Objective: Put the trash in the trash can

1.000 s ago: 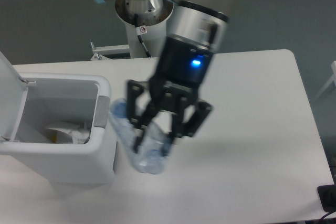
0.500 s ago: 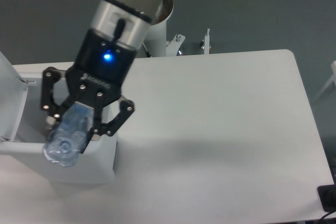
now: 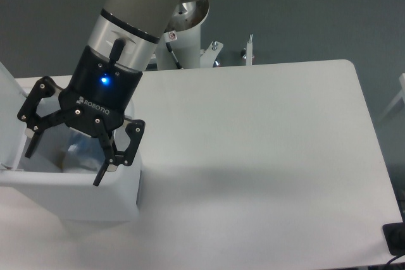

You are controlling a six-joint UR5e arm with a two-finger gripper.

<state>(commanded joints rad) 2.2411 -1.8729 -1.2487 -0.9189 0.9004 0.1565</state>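
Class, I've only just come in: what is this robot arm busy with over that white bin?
The arm's gripper hangs open over the white trash can at the left end of the table. It grips nothing. Between its fingers, a clear plastic bottle lies inside the bin. No trash shows on the tabletop, though the gripper hides much of the bin's inside.
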